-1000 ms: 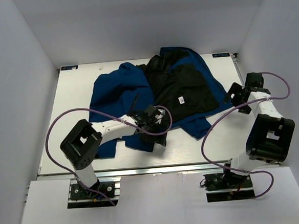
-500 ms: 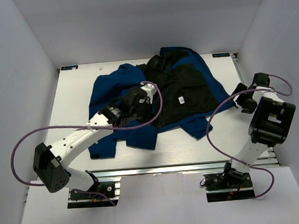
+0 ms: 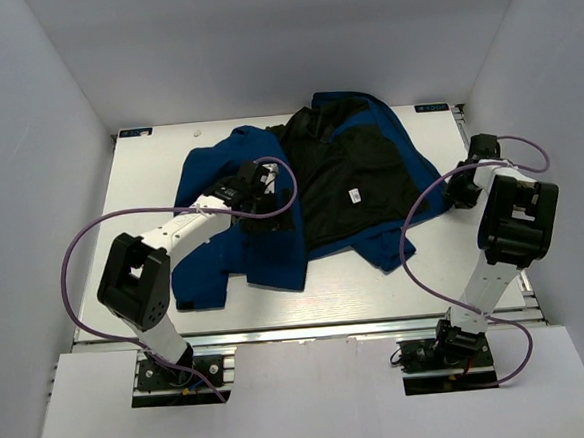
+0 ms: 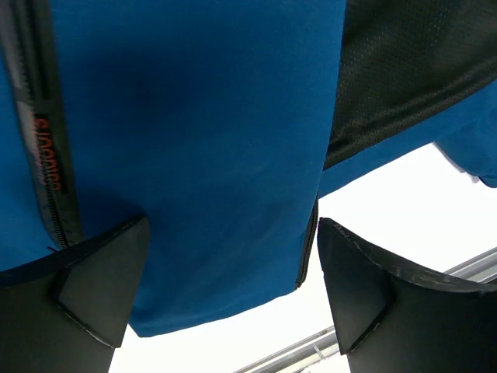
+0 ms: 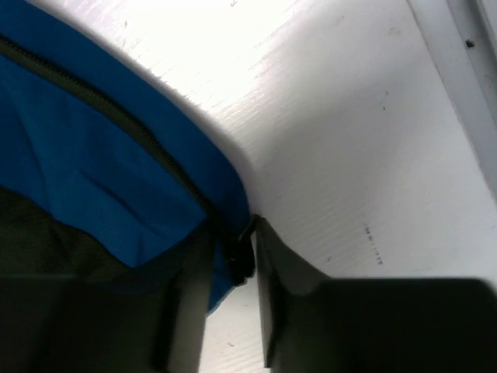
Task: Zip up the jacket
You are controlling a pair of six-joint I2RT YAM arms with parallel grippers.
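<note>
Since the jacket point(image 3: 219, 174) lies spread open across the middle of the table point(image 3: 140, 190), black lining point(image 3: 348, 165) upward, it should behave as limp, light cloth that folds, drags and bunches instead of sliding as one piece. The best purchase looks to be the firmer zipper tape point(image 5: 124, 116) along the front edges. At the jacket's right side the right gripper point(image 3: 460, 189) is pinched on that edge (a dark zipper end sits between its fingers), while the left gripper point(image 3: 258, 186) hovers with fingers spread above the blue panel, gripping nothing

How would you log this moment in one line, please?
jacket: unzipped | left gripper: open above jacket | right gripper: shut on jacket edge
</note>
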